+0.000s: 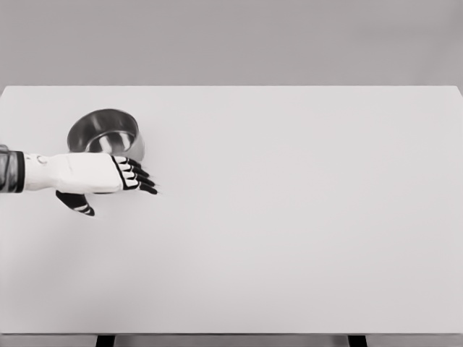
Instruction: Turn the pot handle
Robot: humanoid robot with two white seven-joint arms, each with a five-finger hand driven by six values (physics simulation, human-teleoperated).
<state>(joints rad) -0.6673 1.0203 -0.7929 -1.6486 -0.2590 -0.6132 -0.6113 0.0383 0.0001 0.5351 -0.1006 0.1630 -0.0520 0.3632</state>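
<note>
A round metal pot (105, 131) stands on the white table (289, 217) at the left, a little behind the middle. Its handle does not show; the near side of the pot is covered by my left hand (136, 178). That hand comes in from the left edge, palm flat, fingers stretched out to the right and thumb hanging toward the front. It hovers just in front of the pot's near rim and holds nothing. The right arm is out of view.
Two dark table legs (105, 340) show at the bottom edge. A plain grey wall stands behind the table's far edge.
</note>
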